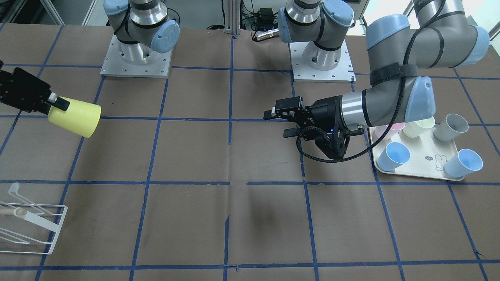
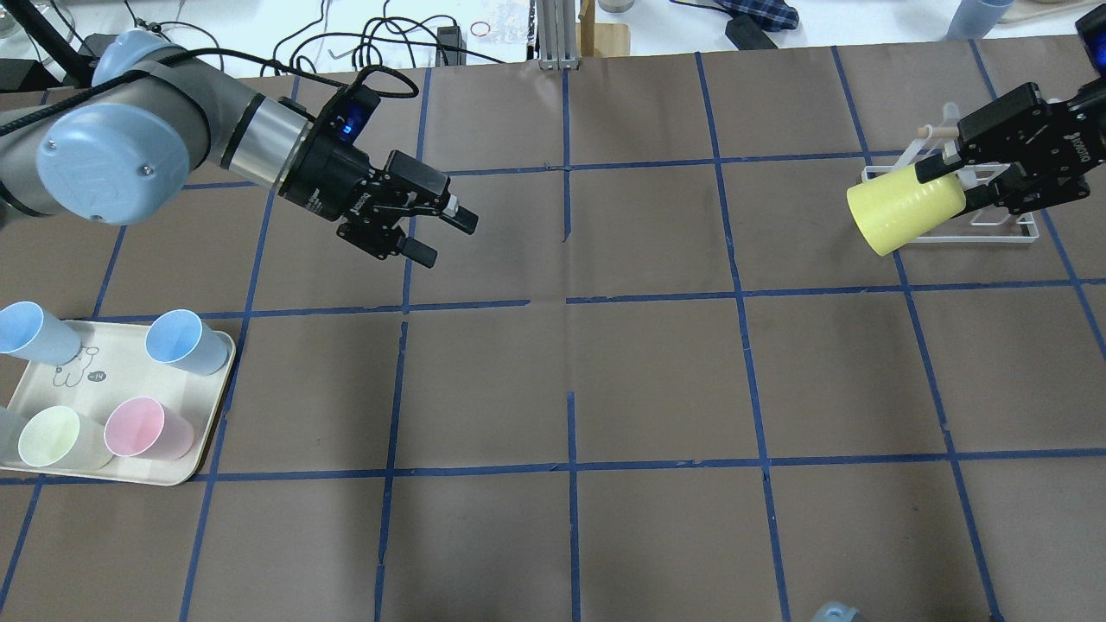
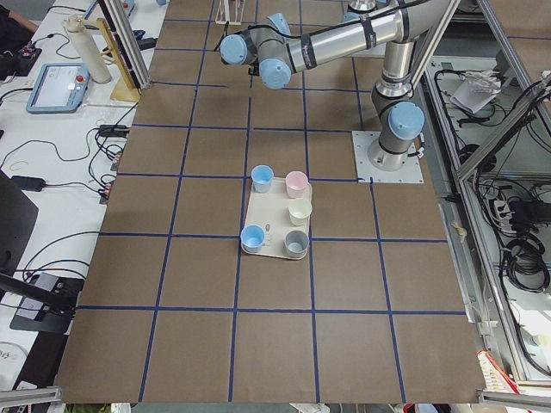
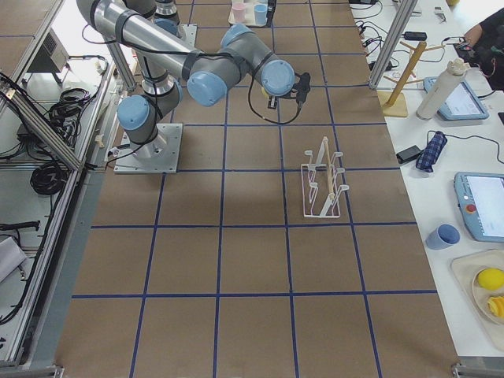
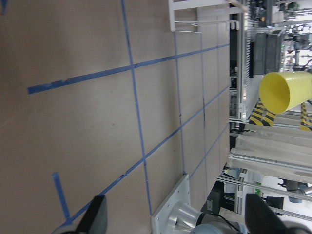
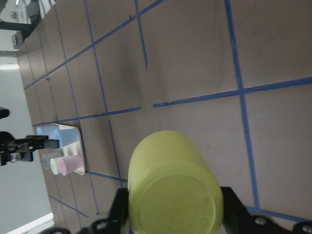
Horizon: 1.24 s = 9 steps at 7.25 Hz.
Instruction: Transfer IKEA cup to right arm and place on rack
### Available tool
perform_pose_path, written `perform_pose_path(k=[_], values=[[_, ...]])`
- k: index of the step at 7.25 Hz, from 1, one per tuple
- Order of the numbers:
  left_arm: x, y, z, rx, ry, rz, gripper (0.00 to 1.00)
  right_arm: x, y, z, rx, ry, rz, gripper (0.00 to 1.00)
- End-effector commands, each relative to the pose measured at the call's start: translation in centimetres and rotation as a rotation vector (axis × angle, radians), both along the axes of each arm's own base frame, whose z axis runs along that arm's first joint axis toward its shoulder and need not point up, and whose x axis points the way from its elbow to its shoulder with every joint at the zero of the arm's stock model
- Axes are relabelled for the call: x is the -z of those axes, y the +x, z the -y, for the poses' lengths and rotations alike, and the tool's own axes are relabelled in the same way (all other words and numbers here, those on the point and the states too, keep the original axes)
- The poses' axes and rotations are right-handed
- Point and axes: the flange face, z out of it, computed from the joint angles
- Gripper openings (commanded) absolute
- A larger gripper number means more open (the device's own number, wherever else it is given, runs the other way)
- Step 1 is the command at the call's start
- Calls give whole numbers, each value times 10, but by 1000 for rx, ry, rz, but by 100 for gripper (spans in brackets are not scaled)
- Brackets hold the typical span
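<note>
The bright yellow IKEA cup (image 2: 903, 210) lies sideways in the air, held at its closed end by my right gripper (image 2: 955, 186), which is shut on it. In the front view the cup (image 1: 76, 116) hangs off this gripper (image 1: 56, 109) at the left edge. The right wrist view shows the cup's base (image 6: 173, 195) between the fingers. The white wire rack (image 2: 1002, 220) stands just beyond and under the cup; it also shows in the front view (image 1: 35, 218). My left gripper (image 2: 447, 238) is open and empty, above the table, pointing toward the cup (image 5: 285, 91).
A cream tray (image 2: 194, 458) at the table's left holds blue, pink and pale cream cups (image 2: 186, 341). The left arm (image 1: 390, 97), with a black cable, reaches over the table. A blue arm pad (image 2: 834, 612) shows at the near edge.
</note>
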Motion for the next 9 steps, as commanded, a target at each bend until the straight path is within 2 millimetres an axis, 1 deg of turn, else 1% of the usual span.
perform_pose_path(k=[1, 2, 3, 4, 5, 6, 7, 8, 9], values=[[-55, 27, -9, 13, -55, 349, 100, 14, 16, 32, -31, 5, -245, 47], [-87, 38, -30, 31, -89, 504, 100, 13, 20, 40, -64, -12, -395, 47], [-102, 44, -48, 32, -96, 646, 100, 10, 16, 46, -67, -47, -470, 48], [-108, 31, -57, -20, -83, 748, 100, 5, 6, 52, -65, -69, -555, 48], [-113, 12, -63, -85, -68, 773, 100, 0, -6, 62, -65, -68, -631, 48], [-120, -7, -61, -150, -84, 782, 100, -6, -13, 74, -67, -96, -652, 48], [-123, -32, -69, -138, -121, 783, 100, 3, -23, 88, -67, -111, -696, 49], [-128, -38, -72, -122, -154, 776, 100, 13, -27, 95, -62, -115, -704, 49], [-131, -35, -69, -98, -187, 770, 100, 16, -27, 96, -62, -111, -700, 49]])
